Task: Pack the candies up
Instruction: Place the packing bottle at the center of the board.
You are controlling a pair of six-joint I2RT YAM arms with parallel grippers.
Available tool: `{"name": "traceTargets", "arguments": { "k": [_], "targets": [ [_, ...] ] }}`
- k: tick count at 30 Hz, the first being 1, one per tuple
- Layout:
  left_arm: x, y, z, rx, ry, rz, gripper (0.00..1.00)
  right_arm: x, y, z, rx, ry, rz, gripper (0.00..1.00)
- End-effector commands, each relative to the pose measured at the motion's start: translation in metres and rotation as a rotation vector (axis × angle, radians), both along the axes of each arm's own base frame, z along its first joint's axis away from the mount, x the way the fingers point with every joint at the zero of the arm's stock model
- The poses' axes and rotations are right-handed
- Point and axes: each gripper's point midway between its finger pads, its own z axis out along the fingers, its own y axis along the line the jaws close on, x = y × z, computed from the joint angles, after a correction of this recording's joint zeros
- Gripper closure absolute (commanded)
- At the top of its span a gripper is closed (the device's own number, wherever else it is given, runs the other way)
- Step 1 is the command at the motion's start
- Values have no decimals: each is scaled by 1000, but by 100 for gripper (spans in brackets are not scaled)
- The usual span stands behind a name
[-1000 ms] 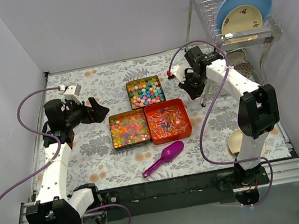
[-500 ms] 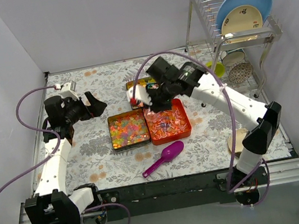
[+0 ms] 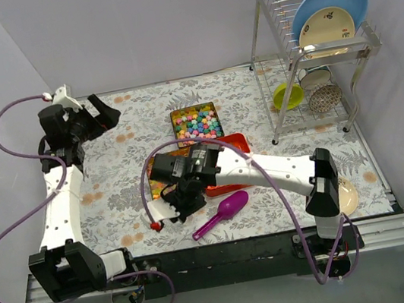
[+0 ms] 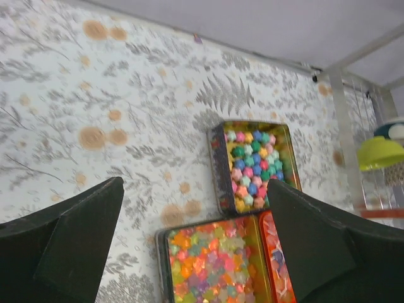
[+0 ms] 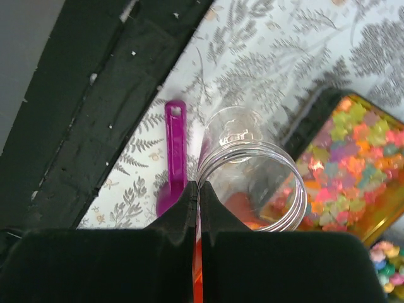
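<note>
Three open tins hold the candies: pastel lumps in the dark tin (image 3: 198, 124) (image 4: 255, 167), translucent multicoloured pieces in a second dark tin (image 4: 211, 262) (image 5: 353, 164), and wrapped pieces in the red tin (image 3: 236, 144) (image 4: 278, 265). My right gripper (image 3: 184, 199) (image 5: 197, 186) is shut on the rim of an empty clear jar (image 5: 252, 158), held just above the table at the tins' near left. In the top view the right arm covers the second tin. My left gripper (image 3: 107, 112) (image 4: 196, 246) is open and empty, raised over the far left of the table.
A purple scoop (image 3: 223, 213) (image 5: 172, 158) lies by the table's black front edge (image 5: 95, 107), just beside the jar. A dish rack (image 3: 315, 41) with plates and a green bowl (image 3: 285, 96) stands at the back right. A beige plate (image 3: 345, 194) lies at the right front.
My right arm has swung from over the tins down to their near left, towards the table's front edge. My left arm has pulled back towards the far left corner.
</note>
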Motion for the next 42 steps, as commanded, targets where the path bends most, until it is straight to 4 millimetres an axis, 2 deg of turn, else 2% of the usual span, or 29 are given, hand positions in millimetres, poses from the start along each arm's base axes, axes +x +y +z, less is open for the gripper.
{"name": "traceTargets", "arguments": {
  "k": [1,2,4,6,10,15,20,23,24,25,26,27,30,32,33,34,36,37,38,39,40,41,42],
  "targets": [
    [12,33,39,7,-8,78,2,-10,24,9,45,-54,64,99],
    [15,37,58,12,-38,76,2,-10,29,1,29,-50,72,99],
    [13,48,65,15,-39,104,2,-17,38,0,34,-48,101,99],
    [9,52,71,13,-52,108,2,-23,43,-11,14,-49,130,99],
    [5,53,66,-4,-31,107,2,-37,53,-26,-4,-57,184,99],
    [-2,41,65,-40,-33,55,2,-30,64,-39,-17,-86,168,99],
    [-5,37,59,-34,-27,25,2,-30,58,-50,-49,-81,156,99],
    [-6,34,61,-27,-35,-4,2,-26,55,-49,-51,-96,111,79],
    [-7,32,62,-25,-36,-16,2,-24,53,-49,-53,-103,102,68],
    [-7,31,63,-16,-44,-32,2,-23,52,-45,-45,-104,94,64],
    [-9,27,66,-17,-52,-52,2,-21,51,-34,-18,-105,79,60],
    [-11,26,67,-13,-58,-60,2,-21,51,-28,-3,-101,70,51],
    [-17,21,72,25,-92,-102,2,-15,50,4,76,-71,25,44],
    [-22,21,74,62,-110,-115,2,-6,39,25,115,-62,-7,44],
    [-30,19,79,78,-130,-127,2,-5,32,28,115,-47,-14,43],
    [-36,15,80,85,-136,-148,2,4,22,30,115,-41,-39,43],
    [-52,1,87,109,-177,-236,2,8,-5,24,91,-18,-54,43],
    [-66,-7,93,124,-202,-276,2,20,-17,22,86,-16,-90,43],
    [-75,-13,98,136,-226,-309,2,22,-34,15,63,-7,-111,43],
    [-83,-18,101,154,-252,-346,2,26,-42,14,66,-3,-124,43],
    [-98,-27,108,152,-268,-392,2,40,-48,12,83,-16,-154,43],
    [-103,-31,110,149,-264,-420,2,44,-57,20,116,-37,-168,43],
    [-107,-34,111,160,-258,-449,2,46,-68,5,92,-44,-180,43]
  ]
}}
